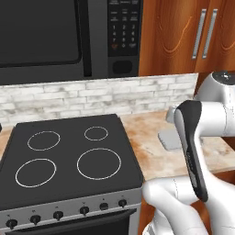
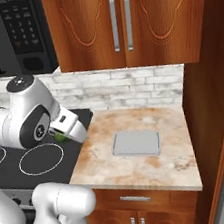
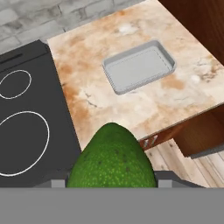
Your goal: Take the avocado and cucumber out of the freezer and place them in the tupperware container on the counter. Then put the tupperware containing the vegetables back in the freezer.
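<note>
Green and bumpy, the avocado (image 3: 111,157) sits grasped between the jaws of the gripper (image 3: 111,181), held in the air above the counter's (image 3: 92,94) front edge, while the tupperware container (image 3: 139,67) lies near the counter's right edge, beside the stove top (image 3: 26,109).

stove (image 1: 69,156): black top, four ring burners, knobs along front edge | microwave (image 1: 69,36): above stove | counter (image 1: 147,142): marbled, right of stove | tupperware container (image 1: 170,139): pale grey, on counter, seemingly empty, partly hidden by arm (image 1: 195,147)
</note>
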